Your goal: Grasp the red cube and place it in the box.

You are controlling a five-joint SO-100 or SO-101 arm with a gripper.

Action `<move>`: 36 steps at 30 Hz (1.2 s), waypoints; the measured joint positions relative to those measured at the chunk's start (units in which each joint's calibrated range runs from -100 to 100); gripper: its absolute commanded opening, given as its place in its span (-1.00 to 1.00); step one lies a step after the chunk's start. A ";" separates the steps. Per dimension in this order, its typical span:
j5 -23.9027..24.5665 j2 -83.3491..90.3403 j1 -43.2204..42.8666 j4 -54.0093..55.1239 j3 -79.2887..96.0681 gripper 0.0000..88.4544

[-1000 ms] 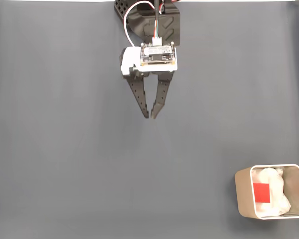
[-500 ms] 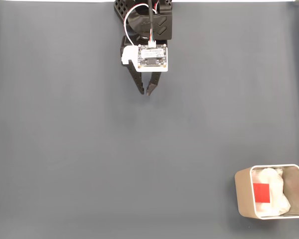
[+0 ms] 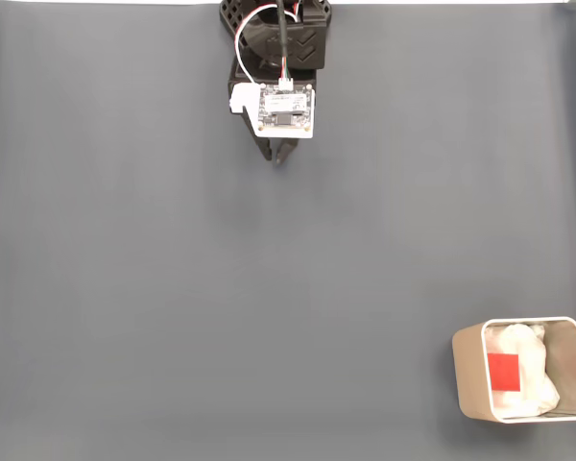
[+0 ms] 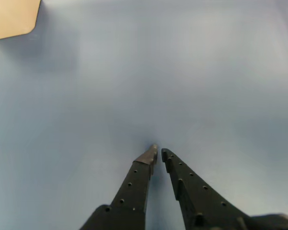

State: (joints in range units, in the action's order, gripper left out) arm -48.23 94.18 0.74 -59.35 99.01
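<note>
In the fixed view the red cube point(image 3: 503, 373) lies inside the box point(image 3: 468, 375) at the bottom right, resting on crumpled white lining. My gripper point(image 3: 279, 159) is far from it, at the top centre, tucked under the arm's white camera board, with only the dark fingertips poking out. In the wrist view the gripper point(image 4: 159, 152) points at bare grey surface, its two black fingers almost touching at the tips and holding nothing. A tan corner of the box point(image 4: 12, 17) peeks in at the top left of the wrist view.
A plain dark grey mat point(image 3: 173, 288) covers the whole table. The arm's black base point(image 3: 278, 29) stands at the top edge.
The arm has pulled back toward its base at the top of the fixed view, so the fingers now show much shorter. The cube and box have not moved.
</note>
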 measured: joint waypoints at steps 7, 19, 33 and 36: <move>0.00 3.65 0.00 -8.59 0.00 -1.00; -1.12 5.82 0.07 -15.35 0.00 -1.00; -1.17 5.82 0.07 -15.43 0.00 -0.99; -1.17 5.82 0.07 -15.43 0.00 -0.99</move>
State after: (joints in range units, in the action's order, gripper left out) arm -49.40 100.00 0.82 -74.78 99.01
